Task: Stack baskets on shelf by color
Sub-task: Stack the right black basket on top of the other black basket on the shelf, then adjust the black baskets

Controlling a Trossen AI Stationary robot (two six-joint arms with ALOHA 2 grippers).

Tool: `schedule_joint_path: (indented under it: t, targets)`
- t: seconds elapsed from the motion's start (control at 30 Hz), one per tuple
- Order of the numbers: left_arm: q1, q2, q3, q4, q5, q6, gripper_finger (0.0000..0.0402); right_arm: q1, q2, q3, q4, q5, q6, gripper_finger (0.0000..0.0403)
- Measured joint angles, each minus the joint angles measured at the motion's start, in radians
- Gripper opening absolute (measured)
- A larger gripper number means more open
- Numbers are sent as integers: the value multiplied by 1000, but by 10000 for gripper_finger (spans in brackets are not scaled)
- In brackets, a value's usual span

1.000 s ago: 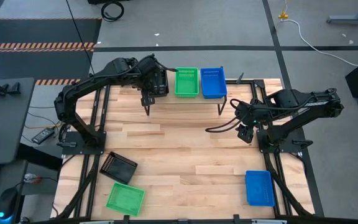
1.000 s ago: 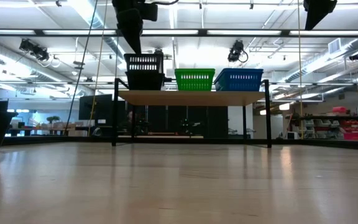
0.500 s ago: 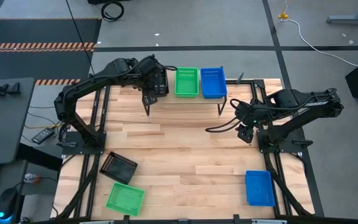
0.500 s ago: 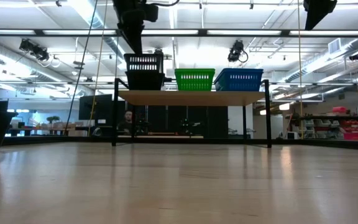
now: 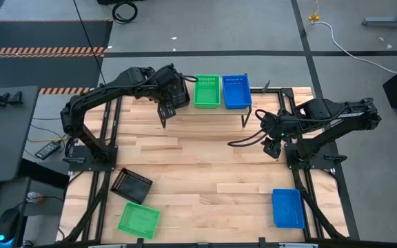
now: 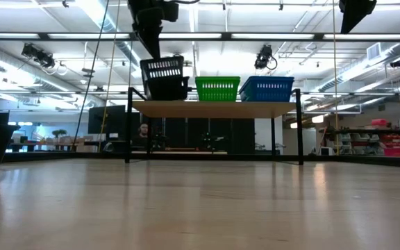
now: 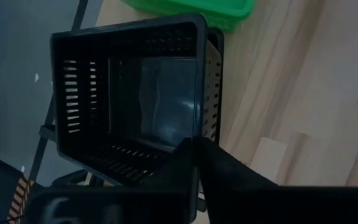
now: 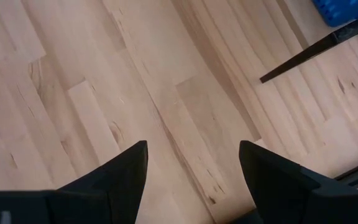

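The shelf point(image 6: 214, 107) stands at the table's far edge. On it are a green basket point(image 5: 207, 91), a blue basket point(image 5: 236, 90) and, at its left end, a black basket point(image 6: 165, 89) with a second black basket point(image 6: 162, 68) tilted in it. My left gripper point(image 7: 196, 146) is shut on that upper black basket. My right gripper point(image 8: 191, 155) hangs open and empty over bare table at the right point(image 5: 273, 141). On the table lie a black basket point(image 5: 131, 184), a green basket point(image 5: 139, 220) and a blue basket point(image 5: 287, 208). My left gripper pinches the upper black basket by one side wall at its rim point(image 7: 197, 127), one finger inside the basket and one outside. The fingers come slanting down from above, on the basket's left side point(image 6: 151, 61). The basket is tilted, its side toward the green basket higher, and sits in the black basket below.
The shelf's black legs point(image 5: 245, 117) stand on the table near its far edge. The wide middle of the wooden table point(image 5: 205, 158) is bare boards. Black frame bars point(image 5: 109, 138) run along the table's left and right sides.
My left gripper has tipped and gone slightly toward the table's right edge. The upper black basket, level a second ago, is now tilted, its side toward the green basket raised. The lower black basket has stayed on the shelf.
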Motion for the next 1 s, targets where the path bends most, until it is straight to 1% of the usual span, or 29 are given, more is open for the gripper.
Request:
schedule_joint_path:
  t: [0.17,0.3,0.47,0.57,0.63,0.7,0.87,1.0]
  targets:
    - [-10,0,0,-5,5,0,65,0,0,0,0,0,0,259]
    - [-11,0,0,-2,-8,-27,81,0,0,0,0,0,0,259]
    - [-10,0,0,33,-10,-34,86,0,0,0,0,0,0,259]
    - [-10,12,2,52,24,-30,83,0,0,0,0,0,1,259]
    - [-10,22,0,49,65,-30,83,0,0,0,0,-1,7,259]
    - [-11,33,1,53,77,-30,84,0,0,0,0,-3,18,259]
    - [-13,54,0,42,73,-29,90,1,0,0,0,-31,30,259]
    - [-13,59,0,38,73,-26,90,2,0,0,-2,-34,43,259]
